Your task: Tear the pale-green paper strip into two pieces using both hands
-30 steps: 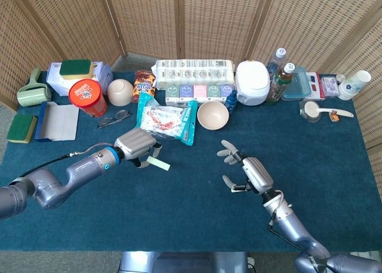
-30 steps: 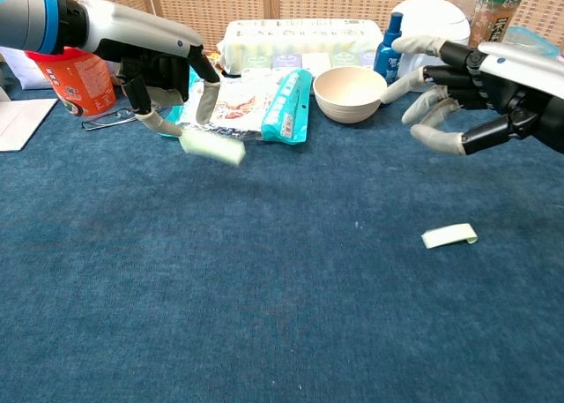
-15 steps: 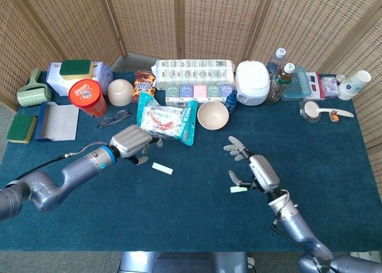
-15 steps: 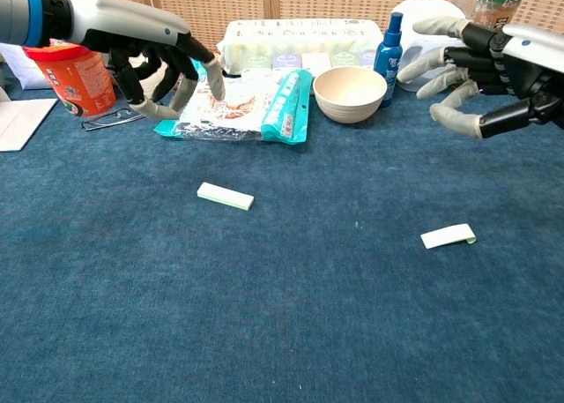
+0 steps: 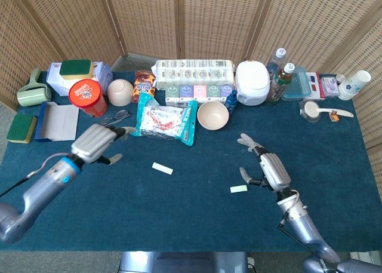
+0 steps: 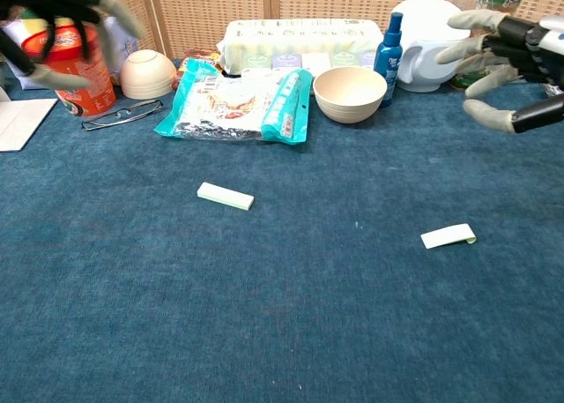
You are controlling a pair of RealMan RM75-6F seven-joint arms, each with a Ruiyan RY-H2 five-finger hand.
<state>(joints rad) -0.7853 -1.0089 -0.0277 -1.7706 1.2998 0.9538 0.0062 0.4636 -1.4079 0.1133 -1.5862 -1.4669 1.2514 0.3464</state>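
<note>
Two pale-green paper pieces lie flat on the blue cloth, well apart. One piece (image 5: 162,168) (image 6: 225,196) rests left of centre, the other piece (image 5: 239,189) (image 6: 448,235) right of centre. My left hand (image 5: 95,143) (image 6: 62,24) hovers open far to the left of the left piece, blurred in the chest view. Open as well, with fingers spread, my right hand (image 5: 267,168) (image 6: 511,68) is just right of and above the right piece. Neither hand touches any paper.
A snack bag (image 5: 165,120), beige bowl (image 5: 212,115), glasses (image 5: 113,117) and red tub (image 5: 87,97) stand behind the pieces. Further back are a yogurt pack (image 5: 193,76), white cooker (image 5: 252,82), bottles and cups. A sponge (image 5: 21,128) and notebook (image 5: 58,121) lie far left.
The left hand let go of its paper piece, which dropped to the cloth, then drew back to the left. The right hand moved right and slightly away from its piece.
</note>
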